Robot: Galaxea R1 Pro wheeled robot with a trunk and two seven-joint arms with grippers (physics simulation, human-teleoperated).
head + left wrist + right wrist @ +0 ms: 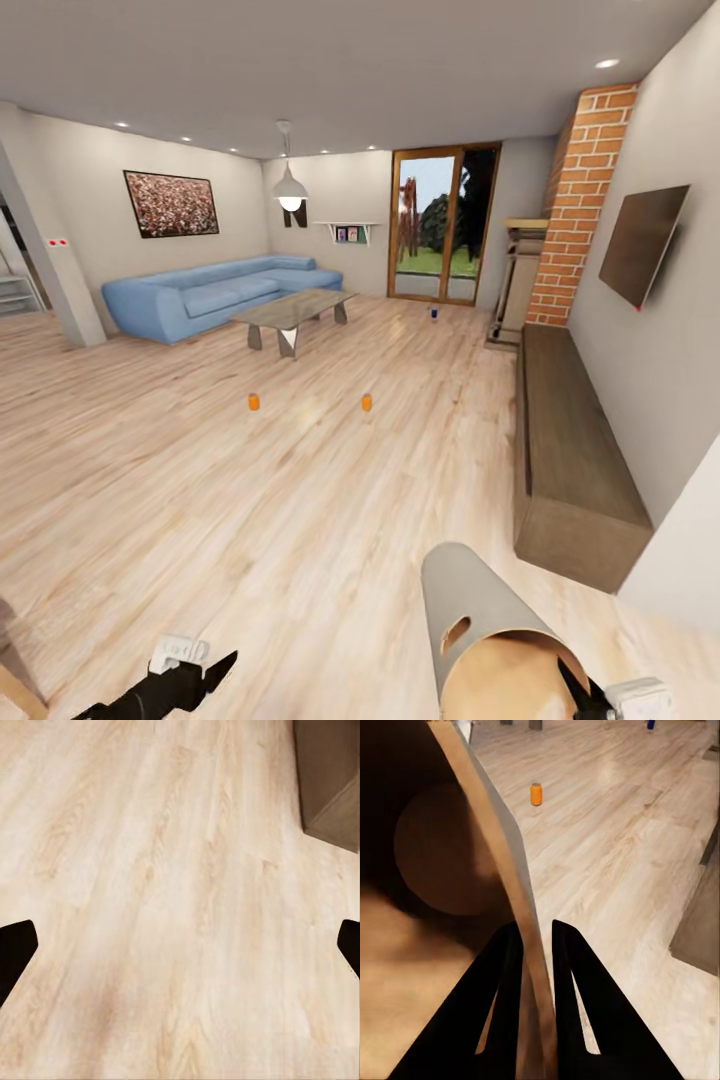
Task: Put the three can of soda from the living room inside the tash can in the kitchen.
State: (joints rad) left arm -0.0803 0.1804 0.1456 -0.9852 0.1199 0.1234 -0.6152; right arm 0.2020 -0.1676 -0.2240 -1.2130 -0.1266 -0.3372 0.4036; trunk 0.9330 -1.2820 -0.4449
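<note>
The right fingers [536, 945] pinch the rim of the tash can [480, 610], carried tilted low over the wood floor [250, 500], the left fingers [180, 945] spread wide, while two orange cans [254, 402] and a blue can [434, 312] stand on the floor ahead

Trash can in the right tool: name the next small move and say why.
Probably roll forward toward the nearer orange can. The right tool already pinches the trash can wall, and all the cans stand far off on the floor.

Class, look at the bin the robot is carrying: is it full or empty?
Empty, as far as visible. The right pincer clamps the bin's rim, and the right wrist view shows only its bare brown inside.
</note>
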